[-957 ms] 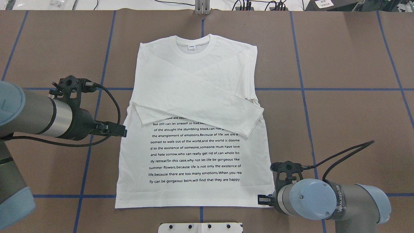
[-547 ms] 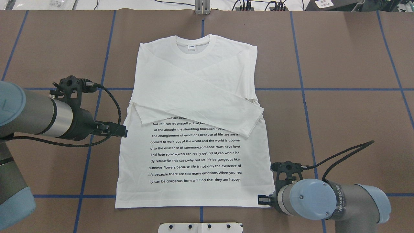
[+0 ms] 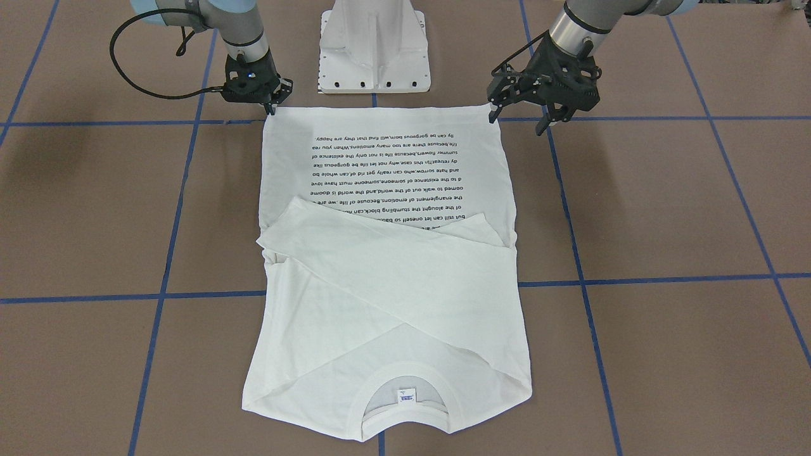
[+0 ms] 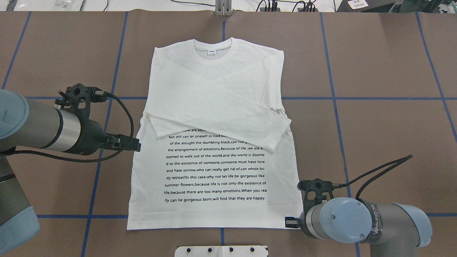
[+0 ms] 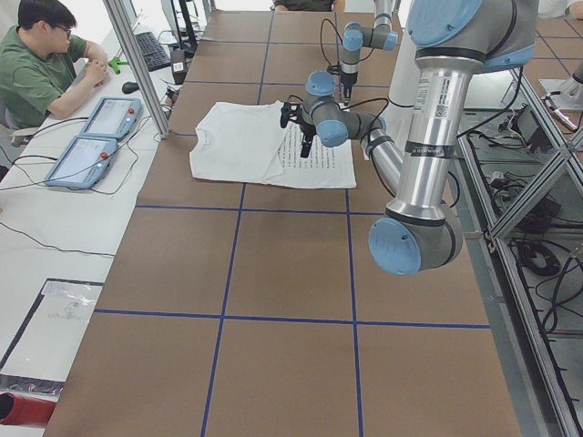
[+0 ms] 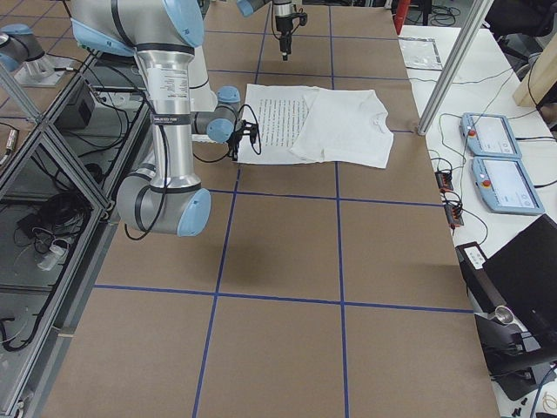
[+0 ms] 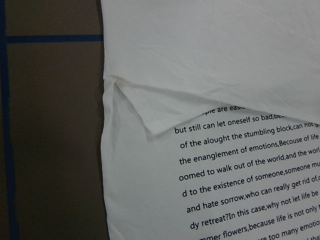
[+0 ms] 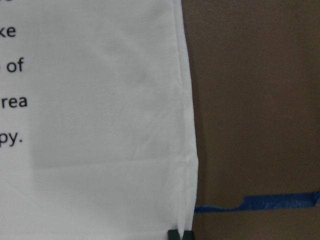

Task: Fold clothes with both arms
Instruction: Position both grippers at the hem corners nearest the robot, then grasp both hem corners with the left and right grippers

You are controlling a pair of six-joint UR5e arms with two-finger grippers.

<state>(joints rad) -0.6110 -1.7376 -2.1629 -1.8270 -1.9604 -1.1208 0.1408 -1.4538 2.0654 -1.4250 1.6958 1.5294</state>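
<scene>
1. Left gripper (image 4: 136, 144): hovers beside the T-shirt's left edge, level with the top text lines. It is off the cloth. Front view shows its fingers spread apart with nothing between them.
2. Table (image 4: 375, 125): brown surface with a grid of blue tape lines.
3. T-shirt (image 4: 214, 107): white with long sleeves, lying flat mid-table. Collar (image 4: 213, 53) sits at the far side from the robot and the hem at the near side.
4. Sleeves (image 4: 228, 117): both are folded in and crossed over the chest. Their cuffs cover the top of the text block (image 4: 216, 167).
5. Text block: black lines on the lower half of the shirt, readable from the robot's side.
6. Right gripper (image 4: 288, 221): low, at the hem's right corner. Wrist view shows its fingertips (image 8: 174, 234) close together, pinching the corner edge. The cloth there lies flat on the table.
</scene>
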